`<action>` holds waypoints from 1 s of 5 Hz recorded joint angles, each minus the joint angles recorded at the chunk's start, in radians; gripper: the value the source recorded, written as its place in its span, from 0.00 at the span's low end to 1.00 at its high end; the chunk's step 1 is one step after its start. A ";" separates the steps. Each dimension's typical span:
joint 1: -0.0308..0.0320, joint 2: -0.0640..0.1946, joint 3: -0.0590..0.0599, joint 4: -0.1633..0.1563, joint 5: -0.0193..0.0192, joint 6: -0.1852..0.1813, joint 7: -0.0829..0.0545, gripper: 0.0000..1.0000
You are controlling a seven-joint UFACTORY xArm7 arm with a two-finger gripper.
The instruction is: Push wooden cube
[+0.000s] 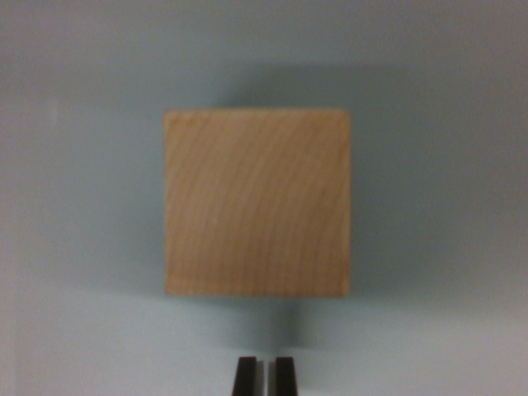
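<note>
A light wooden cube (257, 203) with curved grain fills the middle of the wrist view, seen square from above on a pale grey-blue surface (74, 206). My gripper (265, 376) shows at the bottom edge as two black fingertips standing close together with only a thin slit between them. The fingertips sit just below the cube's near side, apart from it, with nothing held.
The flat grey-blue surface surrounds the cube on all sides. A soft shadow falls around the cube, darker along its top and right sides.
</note>
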 joint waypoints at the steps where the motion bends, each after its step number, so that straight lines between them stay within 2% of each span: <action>1: -0.0013 0.019 -0.003 0.031 -0.0020 0.012 -0.005 1.00; 2: -0.0013 0.019 -0.003 0.031 -0.0020 0.012 -0.005 1.00; 3: -0.0028 0.043 -0.008 0.070 -0.0045 0.027 -0.011 1.00; 4: -0.0028 0.043 -0.008 0.070 -0.0045 0.027 -0.011 1.00; 5: -0.0046 0.070 -0.012 0.113 -0.0072 0.043 -0.017 1.00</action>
